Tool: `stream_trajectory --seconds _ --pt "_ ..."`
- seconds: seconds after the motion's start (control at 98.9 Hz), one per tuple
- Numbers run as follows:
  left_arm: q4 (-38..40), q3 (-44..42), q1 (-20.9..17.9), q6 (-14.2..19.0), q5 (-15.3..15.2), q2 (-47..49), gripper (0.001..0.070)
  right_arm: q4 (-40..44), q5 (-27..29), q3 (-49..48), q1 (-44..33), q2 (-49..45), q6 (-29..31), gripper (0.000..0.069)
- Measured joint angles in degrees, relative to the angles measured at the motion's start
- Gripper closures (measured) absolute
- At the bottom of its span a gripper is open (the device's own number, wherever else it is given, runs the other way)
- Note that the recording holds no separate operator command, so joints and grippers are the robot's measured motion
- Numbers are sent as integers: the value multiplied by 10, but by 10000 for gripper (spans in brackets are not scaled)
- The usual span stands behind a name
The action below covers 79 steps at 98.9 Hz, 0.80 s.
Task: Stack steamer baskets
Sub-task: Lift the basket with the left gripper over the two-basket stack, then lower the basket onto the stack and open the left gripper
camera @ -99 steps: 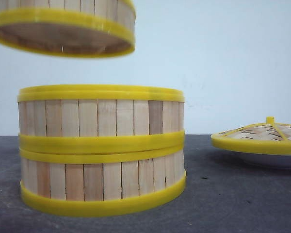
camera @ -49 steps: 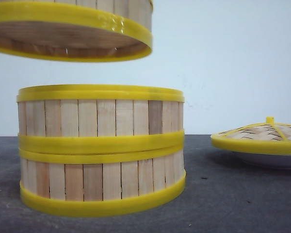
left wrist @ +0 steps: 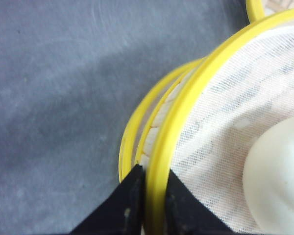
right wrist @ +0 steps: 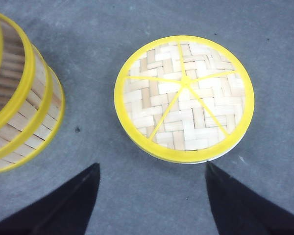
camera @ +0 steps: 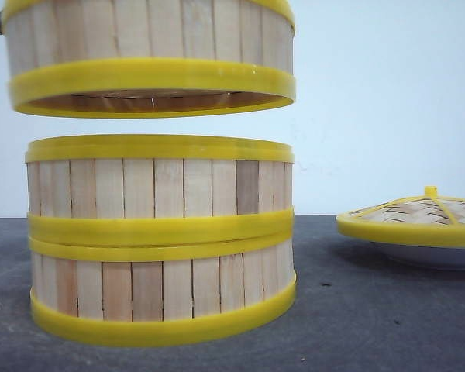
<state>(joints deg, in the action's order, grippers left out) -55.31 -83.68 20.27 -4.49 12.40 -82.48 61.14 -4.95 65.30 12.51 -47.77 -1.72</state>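
Front view: two baskets stand stacked on the table, and these serve as the landmark. The third basket hangs in the air directly above the stack, a clear gap between its lower rim and the stack's top rim, and its sides nearly in line with those below. It looks close to level. To the right of the stack, well apart, the lid rests on a white plate. Only a small black part of the left hand shows here, at the upper left edge.

Left wrist view: the left hand is pinched on the raised basket's rim, one finger outside the wall and one inside. A white mesh liner lies in that basket, with a white rounded thing on it, possibly a bun. The stack's rim peeks out below, slightly offset toward the outer side.

Right wrist view: the right hand hovers spread wide and empty over the lid, with the stack off to one side.

The step in hand appears to be placing the last basket. The next move calls for a small centring correction, then a straight, level descent until the rims seat, and only then release.
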Motion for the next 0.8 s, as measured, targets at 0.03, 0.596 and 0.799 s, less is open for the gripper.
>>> stream_trajectory --seconds 0.03,0.596,0.799 --pt "4 0 0 2 0 -3 688 0 0 0 0 0 0 269" --pt "9 -2 -2 11 3 -62 688 0 0 0 0 0 0 269" --pt "10 -3 -2 11 3 -63 688 0 0 0 0 0 0 269"
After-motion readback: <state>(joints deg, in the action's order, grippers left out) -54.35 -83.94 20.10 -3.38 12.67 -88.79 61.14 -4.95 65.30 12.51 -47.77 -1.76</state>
